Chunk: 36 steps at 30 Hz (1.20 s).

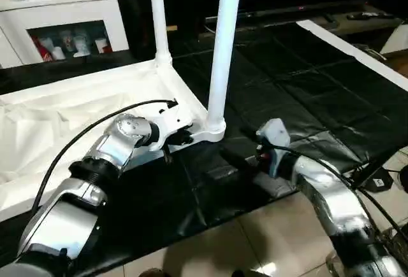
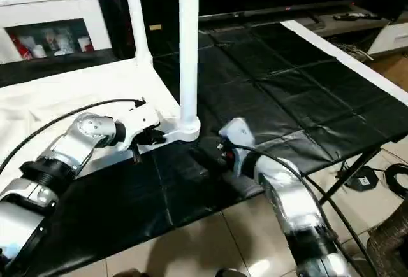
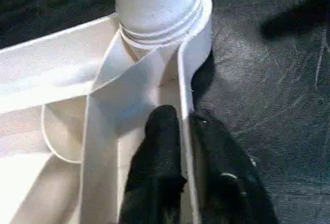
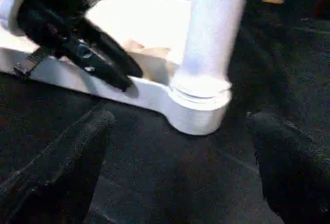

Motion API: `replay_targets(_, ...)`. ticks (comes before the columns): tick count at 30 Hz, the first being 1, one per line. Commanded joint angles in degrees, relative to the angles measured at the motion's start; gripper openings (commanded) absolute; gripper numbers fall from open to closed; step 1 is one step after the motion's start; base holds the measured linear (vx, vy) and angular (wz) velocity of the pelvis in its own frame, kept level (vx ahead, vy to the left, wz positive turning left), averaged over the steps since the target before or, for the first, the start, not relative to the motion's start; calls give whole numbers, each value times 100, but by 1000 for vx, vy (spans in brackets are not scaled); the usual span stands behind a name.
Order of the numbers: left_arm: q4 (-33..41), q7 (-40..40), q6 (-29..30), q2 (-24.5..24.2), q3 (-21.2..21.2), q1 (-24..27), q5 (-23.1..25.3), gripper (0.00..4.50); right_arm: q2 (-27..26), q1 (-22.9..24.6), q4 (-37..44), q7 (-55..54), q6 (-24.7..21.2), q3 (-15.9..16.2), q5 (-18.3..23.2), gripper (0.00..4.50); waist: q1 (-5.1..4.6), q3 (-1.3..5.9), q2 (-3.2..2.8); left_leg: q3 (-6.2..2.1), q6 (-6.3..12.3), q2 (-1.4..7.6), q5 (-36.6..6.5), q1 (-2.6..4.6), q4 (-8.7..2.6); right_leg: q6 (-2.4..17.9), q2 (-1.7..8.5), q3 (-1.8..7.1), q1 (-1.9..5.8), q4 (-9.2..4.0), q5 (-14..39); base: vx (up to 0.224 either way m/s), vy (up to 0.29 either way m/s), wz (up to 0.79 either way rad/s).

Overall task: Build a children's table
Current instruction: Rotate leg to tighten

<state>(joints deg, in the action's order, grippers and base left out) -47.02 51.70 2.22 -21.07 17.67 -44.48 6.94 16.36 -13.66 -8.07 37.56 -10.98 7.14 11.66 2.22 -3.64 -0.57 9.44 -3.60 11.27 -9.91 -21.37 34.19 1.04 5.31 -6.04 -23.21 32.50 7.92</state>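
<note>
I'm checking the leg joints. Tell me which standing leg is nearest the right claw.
The leg in the near corner socket, directly ahead of the open right claw. The other leg stands at the far corner.

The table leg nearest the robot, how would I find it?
Find the white table top lying upside down on the black sheet. Two white legs stand up from it. Yours is the nearer leg, in the corner socket right beside the left pincer pinching the rim.

Both legs [image 1: 224, 41] cut off above
</note>
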Motion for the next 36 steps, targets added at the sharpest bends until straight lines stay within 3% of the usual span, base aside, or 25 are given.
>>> replay_targets(1,164,-6,-57,-63,-178,-13,-136,93,-18,31,276,-143,-78,-119,78,450,-6,390,-6,-90,91,116,-2348,104,-455,291,313,130,221,-594,3488,0,0,0)
replay_targets(4,545,-90,81,-150,-492,187,-404,108,-123,280,622,-375,-219,-158,115,450,-39,387,10,-111,72,165,-2330,61,-497,418,351,150,260,-536,3214,0,0,0)
replay_targets(6,714,-112,169,-165,-624,267,-533,138,-156,346,693,-448,-250,-172,116,450,-43,388,-2,-90,70,163,-2370,101,-488,499,345,169,214,-533,3133,0,0,0)
replay_targets(7,1151,-338,340,-139,-982,473,-832,142,-222,475,847,-658,-304,-210,32,450,-35,390,-13,-73,62,156,-2339,113,-480,537,337,177,210,-530,3065,0,0,0)
replay_targets(11,1687,-667,531,-39,-1370,729,-1120,183,-297,599,1023,-912,-466,-255,-40,450,-26,406,-20,-52,33,188,-2085,81,-504,730,320,225,250,-430,2503,0,0,0)
replay_targets(13,2578,-1120,921,212,-1814,1197,-1472,188,-438,791,1336,-1279,-1017,-366,57,450,-6,412,6,-27,77,206,-1859,67,-510,881,318,256,260,-400,2143,0,0,0)
replay_targets(14,2578,-1120,921,212,-1814,1197,-1472,188,-438,791,1336,-1279,-1017,-366,57,450,-5,419,6,-11,105,192,-1755,64,-496,935,294,264,255,-372,1986,0,0,0)
replay_targets(15,3795,-1648,1293,560,-2145,1969,-1728,188,-523,1087,1736,-1446,-985,-353,-1,450,-9,435,44,2,108,219,-1604,48,-482,975,316,292,293,-311,1799,0,0,0)
replay_targets(16,3965,-1701,1329,596,-2163,2088,-1739,188,-537,1126,1787,-1461,-958,-352,-8,450,-9,435,44,2,108,219,-1604,48,-482,975,316,292,293,-311,1799,0,0,0)
replay_targets(17,4392,-1860,1438,671,-2181,2407,-1725,188,-598,1215,1905,-1544,-965,-375,32,450,-6,422,81,23,197,217,-1399,1,-486,936,308,294,301,-330,1747,58,-15,0)
replay_targets(18,4665,-1966,1477,708,-2169,2630,-1682,188,-647,1267,1977,-1612,-1009,-401,83,450,-6,419,63,36,245,200,-1383,30,-463,888,284,311,248,-340,1846,58,-15,0)
replay_targets(22,5367,-2384,1447,860,-2210,3470,-1466,188,-697,1339,2131,-1718,-967,-353,39,450,-34,405,71,25,199,190,-1445,14,-476,686,241,319,253,-350,2066,0,0,0)
replay_targets(23,5451,-2474,1481,893,-2261,3602,-1462,188,-696,1340,2158,-1718,-969,-344,19,450,-45,375,65,27,169,187,-1578,8,-490,607,237,318,244,-386,2285,0,0,0)
replay_targets(24,5594,-2613,1569,921,-2320,3776,-1442,188,-693,1338,2213,-1734,-1024,-336,3,450,-60,371,108,28,125,179,-1712,25,-482,490,230,314,230,-406,2545,0,0,0)
replay_targets(26,5698,-2731,1647,951,-2376,3889,-1415,188,-688,1333,2244,-1740,-1080,-337,12,450,-63,355,93,20,84,157,-1887,61,-474,272,221,302,187,-460,2996,0,0,0)
replay_targets(27,5834,-2838,1769,994,-2428,3978,-1419,188,-681,1336,2274,-1741,-1136,-337,23,450,-41,317,136,-118,164,113,-1981,-109,-554,230,280,169,314,-396,3096,0,0,0)
replay_targets(28,5988,-2974,1899,1025,-2480,4065,-1416,188,-667,1324,2279,-1740,-1180,-335,22,450,-61,296,94,-186,181,148,-2164,-146,-627,208,257,84,337,-409,3207,0,0,0)
replay_targets(29,6037,-3015,1940,1028,-2485,4089,-1422,188,-664,1322,2282,-1744,-1192,-334,22,450,-55,299,82,-307,217,122,-2331,-219,-645,210,280,-31,397,-374,3127,-43,-20,41)
replay_targets(30,6161,-3109,1999,1008,-2463,4162,-1408,188,-656,1322,2278,-1762,-1206,-334,22,450,-130,315,-62,-587,64,215,-2833,-195,-665,389,251,-112,404,-320,2497,-43,-20,41)
replay_targets(31,6177,-3123,1999,1003,-2457,4173,-1400,188,-655,1324,2277,-1766,-1202,-333,20,450,-155,300,-89,-710,-6,286,-3112,-174,-718,485,201,-130,396,-280,2267,-15,-44,58)
replay_targets(32,6230,-3168,2025,1009,-2441,4213,-1397,188,-645,1343,2281,-1766,-1174,-328,10,450,-250,250,-178,-1145,-66,506,-3981,-122,-987,728,19,-121,415,124,1574,14,-74,62)
replay_targets(33,6243,-3180,2038,1014,-2439,4222,-1402,188,-642,1349,2283,-1764,-1166,-326,8,450,-250,250,-178,-1145,-66,506,-3981,-122,-987,728,19,-121,415,124,1574,14,-74,62)
replay_targets(34,6317,-3221,2087,1033,-2387,4291,-1386,188,-572,1398,2250,-1809,-962,-283,-181,450,-262,200,-162,-1431,174,529,-4065,-57,-1081,1017,-80,37,317,461,1507,23,-122,66)
replay_targets(35,6327,-3225,2092,1033,-2377,4302,-1378,188,-563,1407,2247,-1801,-954,-280,-185,450,-288,212,-155,-1135,133,899,-3908,160,-1048,952,-18,162,159,443,1519,25,-203,60)
replay_targets(36,6356,-3238,2102,1032,-2342,4332,-1349,188,-537,1432,2237,-1771,-942,-273,-187,450,-198,143,-97,-918,148,911,-3895,28,-1150,867,-36,269,190,581,1549,25,-203,60)
